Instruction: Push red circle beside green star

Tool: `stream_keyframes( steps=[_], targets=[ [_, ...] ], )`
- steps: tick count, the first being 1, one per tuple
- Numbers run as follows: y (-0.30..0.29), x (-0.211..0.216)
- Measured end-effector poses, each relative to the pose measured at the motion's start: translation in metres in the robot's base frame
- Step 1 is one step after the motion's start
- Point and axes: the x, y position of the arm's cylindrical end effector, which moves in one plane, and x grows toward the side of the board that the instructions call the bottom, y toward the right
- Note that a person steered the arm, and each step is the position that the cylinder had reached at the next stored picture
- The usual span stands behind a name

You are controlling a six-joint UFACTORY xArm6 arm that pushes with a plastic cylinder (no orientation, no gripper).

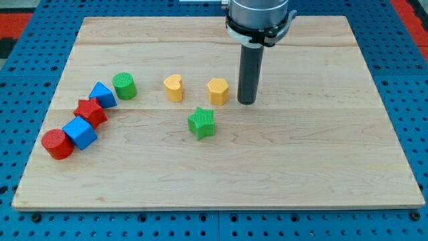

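Note:
The red circle [57, 144] sits near the board's left edge, at the lower end of a curved row of blocks. The green star [201, 123] lies near the middle of the board, well to the right of the red circle. My tip [247, 102] rests on the board up and to the right of the green star, just right of the yellow hexagon [218, 91]. It touches no block.
A blue cube [80, 132], a red star [90, 112], a blue triangle [102, 94] and a green circle [124, 86] run up from the red circle. A yellow heart [174, 88] stands left of the hexagon. The wooden board [321, 167] sits on a blue pegboard.

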Motion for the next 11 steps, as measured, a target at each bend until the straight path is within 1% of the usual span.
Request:
stream_keyframes(
  steps=[1,2,3,4,5,6,7,8,9,10,11],
  targets=[
    [-0.009,-0.020],
    [-0.036,-0.020],
    [-0.027,-0.029],
    [-0.010,-0.070],
    [-0.039,-0.119],
    [-0.142,-0.154],
    [-0.232,-0.140],
    [-0.300,-0.099],
    [-0.355,-0.047],
    [-0.358,-0.034],
    [-0.353,0.037]
  ],
)
